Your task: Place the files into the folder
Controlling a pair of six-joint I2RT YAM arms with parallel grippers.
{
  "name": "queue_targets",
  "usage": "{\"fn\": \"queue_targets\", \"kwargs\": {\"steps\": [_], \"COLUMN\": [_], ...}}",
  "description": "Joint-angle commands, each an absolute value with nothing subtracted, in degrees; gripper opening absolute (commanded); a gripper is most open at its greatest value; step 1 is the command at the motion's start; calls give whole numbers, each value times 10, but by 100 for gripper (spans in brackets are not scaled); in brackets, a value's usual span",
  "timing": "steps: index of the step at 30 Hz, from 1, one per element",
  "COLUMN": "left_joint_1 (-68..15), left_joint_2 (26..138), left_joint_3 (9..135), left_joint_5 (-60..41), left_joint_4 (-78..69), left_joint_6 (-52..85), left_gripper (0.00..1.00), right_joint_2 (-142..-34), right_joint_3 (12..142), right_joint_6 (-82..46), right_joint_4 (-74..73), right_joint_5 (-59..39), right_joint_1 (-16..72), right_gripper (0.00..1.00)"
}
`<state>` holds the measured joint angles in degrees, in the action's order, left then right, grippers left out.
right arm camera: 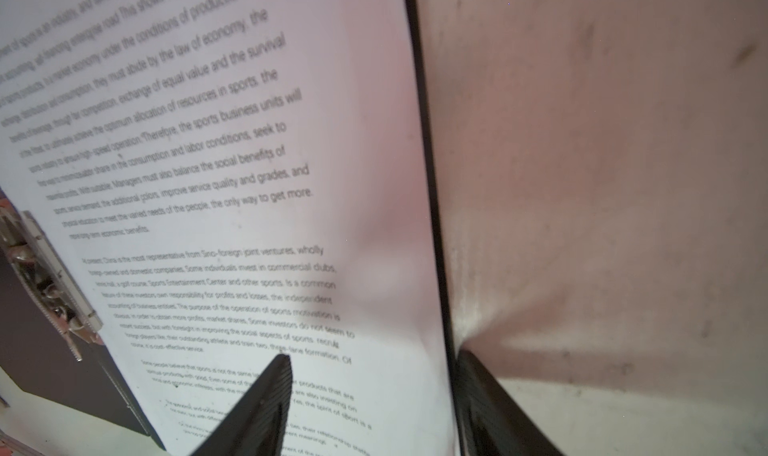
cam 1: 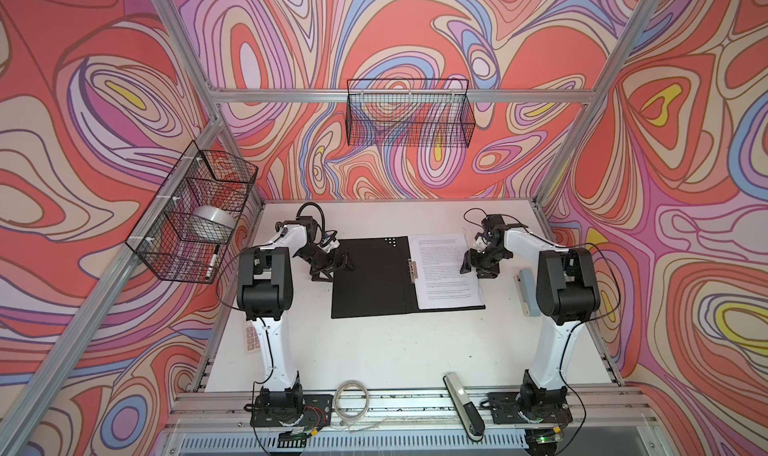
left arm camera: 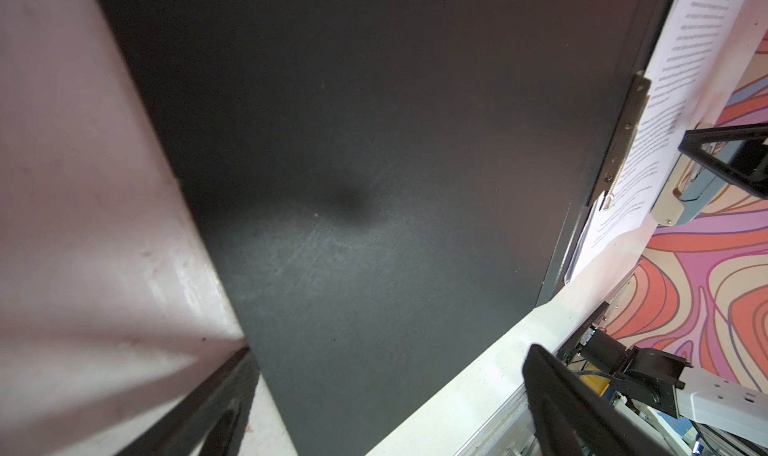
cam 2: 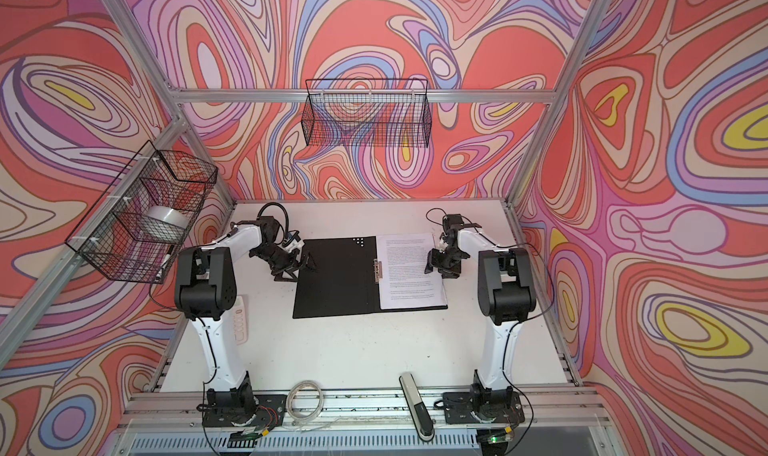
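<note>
You are near the end: the files lie flat on the right half of the folder, which is spread open on the tabletop with its black inside up. The inner edge of the sheets sits against the metal spine clip (whether the clip actually pins them, you cannot tell from here).

What remains, as I judge it, is to square the sheets and fold the bare left cover over them. That calls for getting under a thin, flat edge without dragging the whole folder, and for keeping the paper from sliding while the cover swings.

Your left hand is at the outer edge of the left cover with its jaws spread as wide as they go. It holds nothing, and contact with the cover is not clear.

Your right hand stands about halfway open astride the folder's outer right edge. In the right wrist view one of its fingers hangs over the printed page and the other is out over the bare tabletop. It grips nothing.
</note>
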<state>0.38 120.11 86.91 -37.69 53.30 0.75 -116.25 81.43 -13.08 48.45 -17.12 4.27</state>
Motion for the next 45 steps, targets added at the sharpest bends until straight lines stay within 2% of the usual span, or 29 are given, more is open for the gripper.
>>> {"fn": "queue_targets", "kwargs": {"steps": [1,28,37,42,45], "left_joint_1": [-3,25,29,29,30], "left_joint_2": [1229,1225,1256,1268,1255], "left_joint_3": [840,815,850,857,848], "left_joint_5": [-434,-578,-635,-645,-599], "left_joint_4": [504,493,566,598,576], "left_joint_6": [11,9,-66,-100,-92], "left_gripper": [100,100,99,97,97], "right_joint_2": [-1237,-1254,-1257,-1260,-1261], "right_joint_3": [769,784,786,790,791], "right_joint_6": [-130,-132,-128,-129,-129], "right_joint_4": [499,508,511,511,512], "right_joint_5": [-229,-200,-201,-201,-202], "right_joint_1": [81,81,81,81,81], "right_gripper": [66,66,65,66,65]}}
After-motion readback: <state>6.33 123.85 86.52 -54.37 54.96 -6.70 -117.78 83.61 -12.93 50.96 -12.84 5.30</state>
